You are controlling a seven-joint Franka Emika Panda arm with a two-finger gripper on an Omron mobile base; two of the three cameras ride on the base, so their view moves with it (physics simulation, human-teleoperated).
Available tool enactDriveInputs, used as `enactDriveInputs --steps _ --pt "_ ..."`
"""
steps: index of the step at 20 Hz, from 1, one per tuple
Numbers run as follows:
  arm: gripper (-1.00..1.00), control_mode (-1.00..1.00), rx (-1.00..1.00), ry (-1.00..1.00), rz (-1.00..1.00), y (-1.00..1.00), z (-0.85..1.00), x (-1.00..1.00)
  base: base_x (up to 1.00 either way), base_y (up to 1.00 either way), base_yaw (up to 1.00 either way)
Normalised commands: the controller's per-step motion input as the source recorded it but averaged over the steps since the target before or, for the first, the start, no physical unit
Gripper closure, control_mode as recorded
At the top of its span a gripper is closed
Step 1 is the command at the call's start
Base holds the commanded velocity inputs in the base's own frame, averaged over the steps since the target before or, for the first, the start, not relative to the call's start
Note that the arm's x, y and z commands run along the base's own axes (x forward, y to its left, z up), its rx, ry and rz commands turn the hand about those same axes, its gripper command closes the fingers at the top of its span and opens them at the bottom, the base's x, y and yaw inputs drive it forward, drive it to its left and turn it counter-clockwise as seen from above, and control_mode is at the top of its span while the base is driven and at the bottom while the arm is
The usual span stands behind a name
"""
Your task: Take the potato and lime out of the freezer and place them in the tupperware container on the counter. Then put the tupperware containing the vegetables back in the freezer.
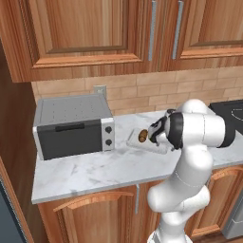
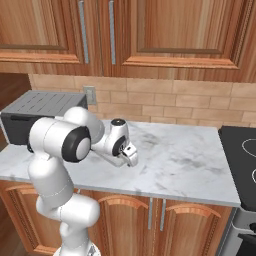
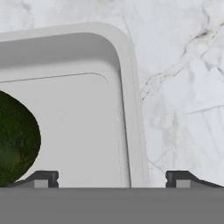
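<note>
The tupperware container lies on the counter just right of the toaster oven. The brown potato rests inside it. In the hand view the dark green lime sits in the tray at the left. My gripper hangs close above the tray's corner, open, with nothing between its fingers. One fingertip is over the tray floor and the other over bare marble, so the jaws straddle the rim. From the right, the gripper points down at the counter and the arm hides the tray. A dark grey-blue sliver of the freezer shows at the lower left.
A grey toaster oven stands on the left of the counter against the brick wall. A black stovetop adjoins the counter on the right. Wooden wall cabinets hang overhead. Bare marble stretches between tray and stove.
</note>
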Motion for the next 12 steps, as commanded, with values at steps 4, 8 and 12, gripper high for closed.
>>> enactDriveInputs --steps 4,8,12 --pt "1.00 -1.00 0.00 0.01 0.00 0.02 -0.10 -0.01 0.00 0.00 0.00" --pt "1.00 -1.00 0.00 -0.01 0.00 0.01 0.00 -0.15 0.00 0.00 0.00" --pt "1.00 -1.00 0.00 -0.01 0.00 0.05 0.00 -0.22 0.00 0.00 0.00"
